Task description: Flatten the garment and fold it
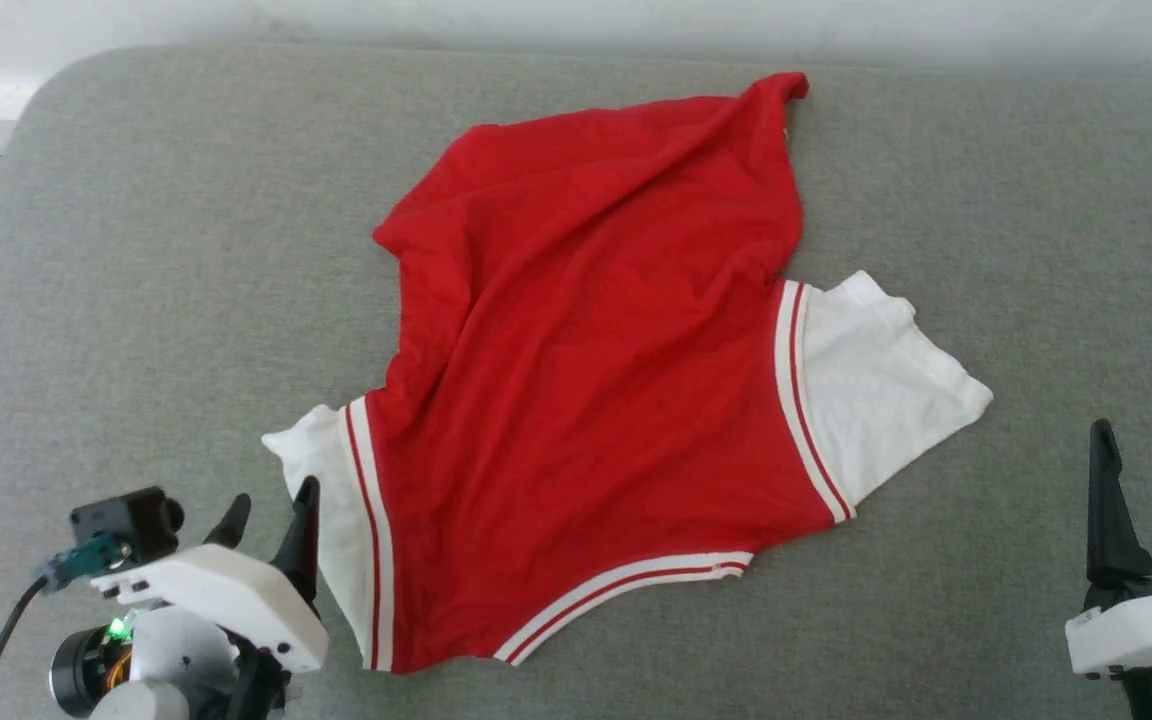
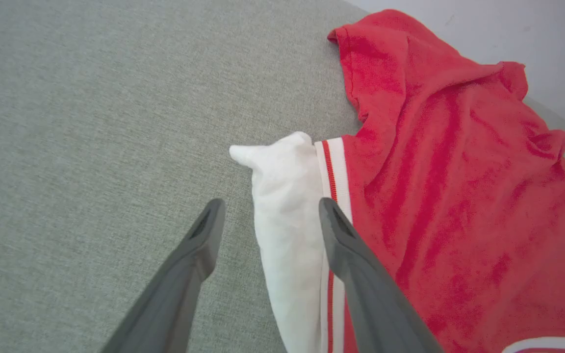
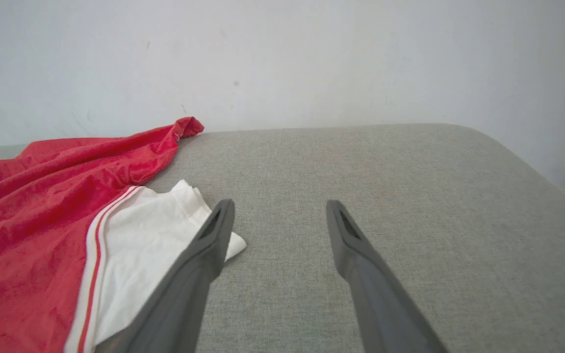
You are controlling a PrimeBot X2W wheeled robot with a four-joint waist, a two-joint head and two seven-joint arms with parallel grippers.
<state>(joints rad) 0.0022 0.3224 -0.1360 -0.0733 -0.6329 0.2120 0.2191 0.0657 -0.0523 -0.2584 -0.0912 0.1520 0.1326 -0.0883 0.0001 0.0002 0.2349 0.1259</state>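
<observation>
The red garment (image 1: pixel 596 370) lies rumpled on the grey surface, plain side up, its numbers and letters hidden. Its striped neck trim (image 1: pixel 626 590) points toward me. One white sleeve (image 1: pixel 331 500) is bunched at the lower left, the other white sleeve (image 1: pixel 881 385) spreads at the right. My left gripper (image 1: pixel 271 515) is open, above the bunched sleeve's left edge, its right finger over the sleeve and its left over bare table. My right gripper (image 1: pixel 1146 450) is open too, nothing between its fingers, to the right of the spread sleeve (image 3: pixel 150 250).
The grey padded table (image 1: pixel 136 250) has rounded far corners and a pale wall (image 3: pixel 282 59) behind it. Bare fabric surrounds the garment on all sides, widest at the left and right.
</observation>
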